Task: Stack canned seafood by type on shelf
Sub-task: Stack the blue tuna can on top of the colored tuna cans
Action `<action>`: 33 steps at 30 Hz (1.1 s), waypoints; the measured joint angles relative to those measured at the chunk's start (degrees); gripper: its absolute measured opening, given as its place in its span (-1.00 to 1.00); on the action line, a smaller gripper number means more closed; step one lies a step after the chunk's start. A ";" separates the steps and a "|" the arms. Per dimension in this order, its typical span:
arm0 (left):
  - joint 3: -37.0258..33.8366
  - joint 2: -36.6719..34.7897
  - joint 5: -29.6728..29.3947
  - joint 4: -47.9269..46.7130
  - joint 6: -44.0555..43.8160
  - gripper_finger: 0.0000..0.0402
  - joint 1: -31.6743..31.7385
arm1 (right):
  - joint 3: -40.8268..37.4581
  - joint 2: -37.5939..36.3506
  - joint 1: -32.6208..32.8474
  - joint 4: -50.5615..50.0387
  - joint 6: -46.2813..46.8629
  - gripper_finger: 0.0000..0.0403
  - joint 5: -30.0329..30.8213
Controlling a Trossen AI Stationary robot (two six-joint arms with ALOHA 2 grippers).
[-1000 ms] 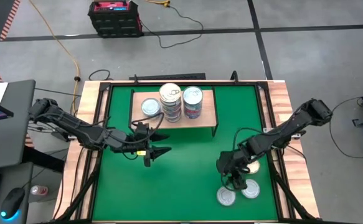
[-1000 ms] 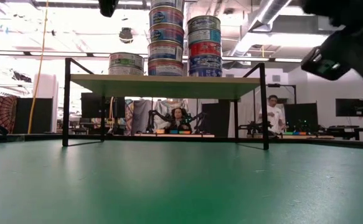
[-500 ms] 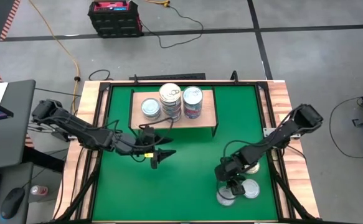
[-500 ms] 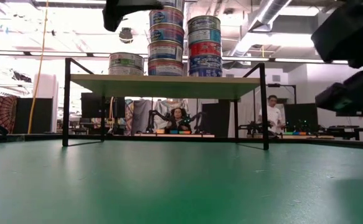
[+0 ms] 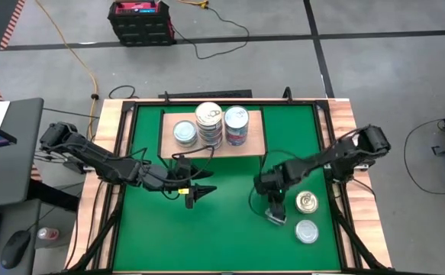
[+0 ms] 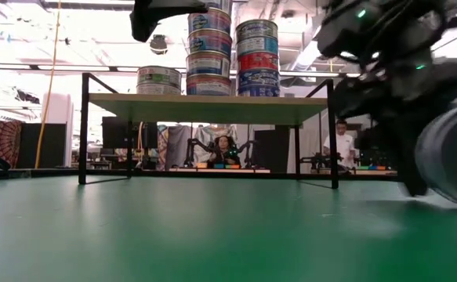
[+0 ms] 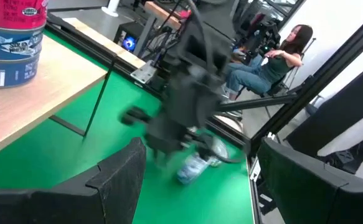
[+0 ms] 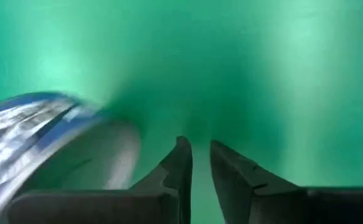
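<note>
On the shelf (image 5: 254, 142) stand a single can (image 5: 184, 131) and two stacks of canned seafood (image 5: 208, 122) (image 5: 236, 124). A gold-lidded can (image 5: 307, 202) and a silver one (image 5: 307, 231) lie flat at the table's near right. My right gripper (image 5: 272, 212) points down just left of them, its fingers nearly shut with nothing between them. A blue-sided can (image 8: 38, 137) stands tipped on its edge right beside that gripper. My left gripper (image 5: 195, 191) hovers open and level in front of the shelf. My right gripper has the tipped can (image 5: 276, 220) against or just next to the outer side of one finger (image 8: 178, 163), not between the fingers. Whether the two touch, I cannot tell. The can stands on its rim on the green mat.
The shelf's black legs (image 6: 82, 129) (image 6: 332, 133) stand on the green mat (image 5: 222, 229). A wooden border (image 5: 352, 153) with black rails frames the table. People sit in the room beyond the far edge (image 6: 226, 149).
My right gripper has gone down and toward the table's left and far side, away from the near right corner. The can that lay flat near the front edge has moved with it and now stands tipped on its edge. My left gripper has sunk a little.
</note>
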 joint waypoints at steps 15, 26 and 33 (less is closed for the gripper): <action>0.02 2.55 -2.80 -0.05 0.35 0.47 -3.72 | 11.75 -17.50 -1.50 -18.49 2.71 -0.62 10.26; 0.02 2.82 -4.30 -0.07 -0.52 0.47 -1.58 | 11.97 -14.34 4.61 -14.44 13.34 0.26 9.61; 0.02 2.84 -0.48 -0.37 -2.01 0.47 -0.50 | 13.79 -8.82 7.22 -12.85 26.06 0.74 13.75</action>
